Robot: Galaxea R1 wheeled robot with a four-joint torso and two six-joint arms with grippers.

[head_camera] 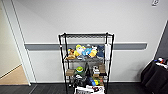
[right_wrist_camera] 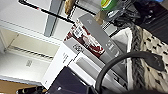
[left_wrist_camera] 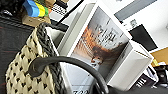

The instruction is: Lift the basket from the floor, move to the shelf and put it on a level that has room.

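Observation:
The shelf (head_camera: 85,59), a black wire rack, stands against the wall straight ahead. Its top level (head_camera: 86,34) is a bare wire grid. The tier below holds colourful plush toys (head_camera: 85,52). The basket (left_wrist_camera: 20,75) shows close in the left wrist view, cream weave with a dark braided rim and a dark curved handle (left_wrist_camera: 67,62). It holds white boxes (left_wrist_camera: 100,42). In the right wrist view the basket (right_wrist_camera: 155,70) appears from its other side with its handle (right_wrist_camera: 125,58). The tops of its boxes (head_camera: 87,90) sit at the head view's lower edge, in front of the shelf.
Lower tiers carry brown boxes (head_camera: 70,72) and small coloured items. An open doorway with a wooden floor (head_camera: 12,77) lies at the left. A dark-draped table (head_camera: 156,75) stands at the right. A grey rail (head_camera: 130,46) runs along the wall above dark carpet (head_camera: 45,88).

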